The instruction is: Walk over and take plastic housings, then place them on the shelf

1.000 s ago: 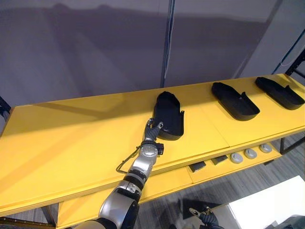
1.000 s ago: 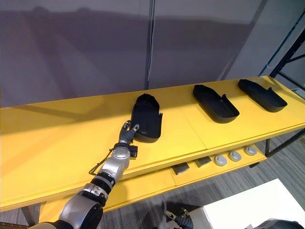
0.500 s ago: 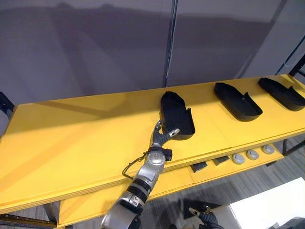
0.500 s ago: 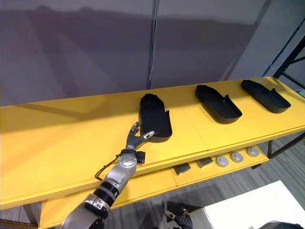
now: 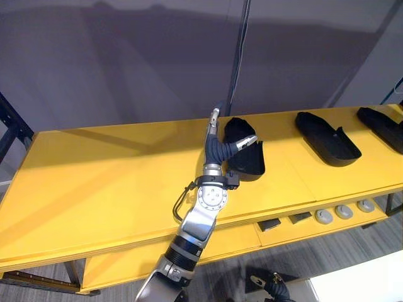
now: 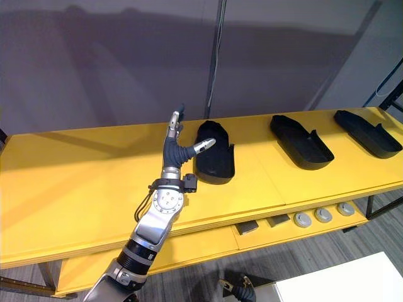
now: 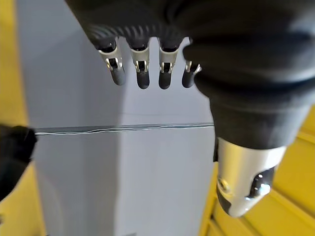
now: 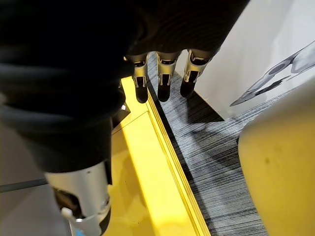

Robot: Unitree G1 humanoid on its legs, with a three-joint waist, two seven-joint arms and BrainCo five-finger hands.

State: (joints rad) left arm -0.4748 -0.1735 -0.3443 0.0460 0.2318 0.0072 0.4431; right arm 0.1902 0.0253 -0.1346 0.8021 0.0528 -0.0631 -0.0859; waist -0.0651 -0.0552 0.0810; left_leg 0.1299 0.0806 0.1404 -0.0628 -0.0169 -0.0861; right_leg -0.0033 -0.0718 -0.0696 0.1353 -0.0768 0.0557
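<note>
Three black plastic housings lie on the yellow shelf top [image 5: 113,182]: one in the middle [image 5: 249,157], one further right [image 5: 327,138], one at the right end [image 6: 367,133]. My left hand [image 5: 218,150] is raised above the shelf just left of the middle housing, open, fingers pointing up and thumb [image 6: 204,146] spread toward it, holding nothing. In the left wrist view its fingers [image 7: 142,73] are straight before a grey wall. My right hand [image 8: 162,78] hangs low by the shelf's edge, open and empty.
A lower yellow board [image 5: 277,229] under the shelf carries small dark blocks [image 5: 269,224] and round grey parts [image 5: 343,212]. A white table corner [image 6: 340,283] stands at the bottom right. A dark rack post [image 5: 12,129] rises at the far left.
My left hand has come off the near end of the middle housing and risen, fingers spreading upward. The housing stays on the shelf. The camera has shifted, so the scene sits further right.
</note>
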